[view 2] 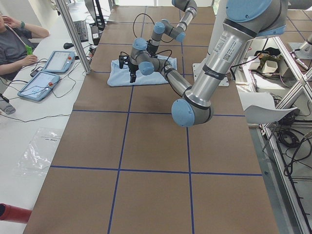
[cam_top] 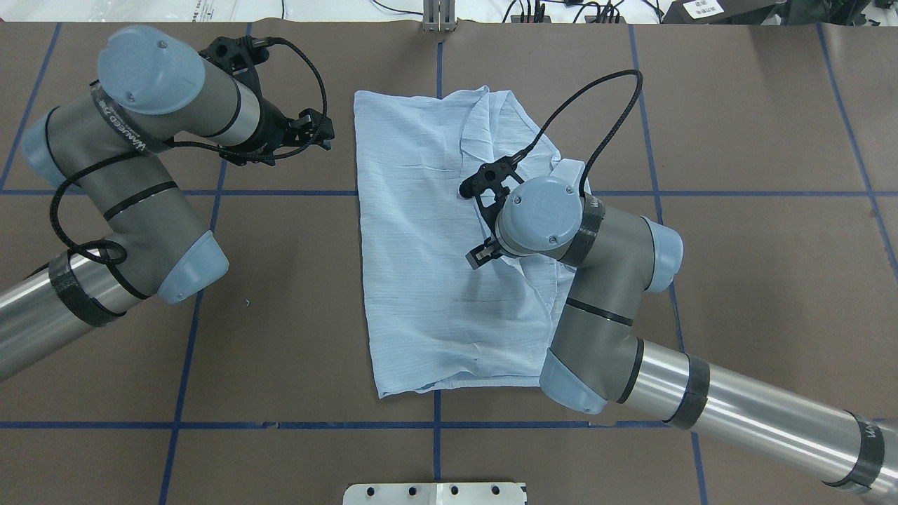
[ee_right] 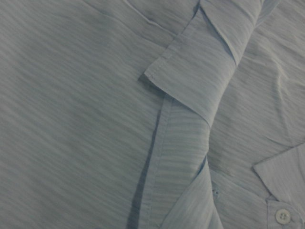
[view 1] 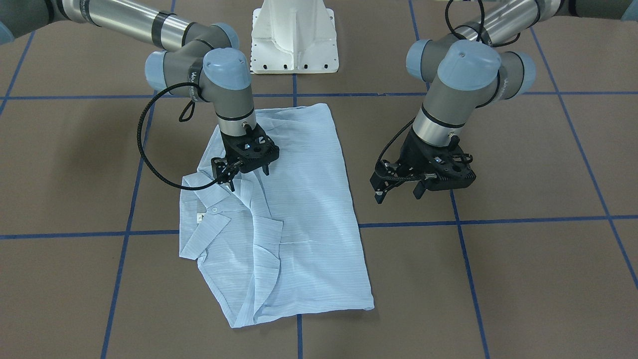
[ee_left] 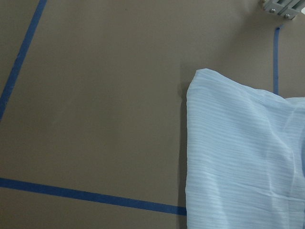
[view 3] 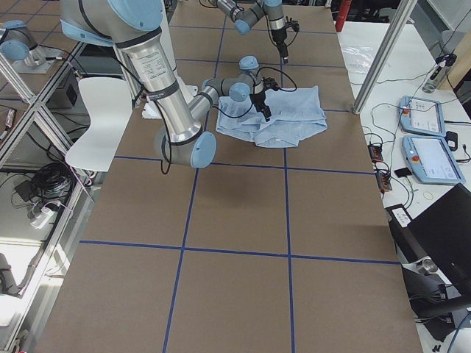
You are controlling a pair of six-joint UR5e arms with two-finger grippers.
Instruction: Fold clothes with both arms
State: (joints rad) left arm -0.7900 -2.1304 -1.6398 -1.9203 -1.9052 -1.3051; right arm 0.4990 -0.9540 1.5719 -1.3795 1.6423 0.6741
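Observation:
The light blue striped shirt (view 1: 299, 209) lies folded to a rough rectangle on the brown table, also seen from overhead (cam_top: 421, 245). Its collar (view 1: 209, 224), with a white button (view 1: 215, 210), is at the robot's right side. My right gripper (view 1: 248, 178) hangs open just above the shirt beside the collar (cam_top: 473, 221). Its wrist view is filled with cloth (ee_right: 95, 119) and a button (ee_right: 283, 216). My left gripper (view 1: 398, 192) is open and empty above bare table beside the shirt's other long edge (cam_top: 326, 130). Its wrist view shows a shirt corner (ee_left: 238, 157).
The white pedestal base (view 1: 294, 40) stands at the robot's side of the table (cam_top: 435, 493). Blue tape lines (view 1: 498, 220) cross the brown surface. A seated operator (view 2: 14, 44) and tablets (view 2: 58, 61) are beyond the table's far edge.

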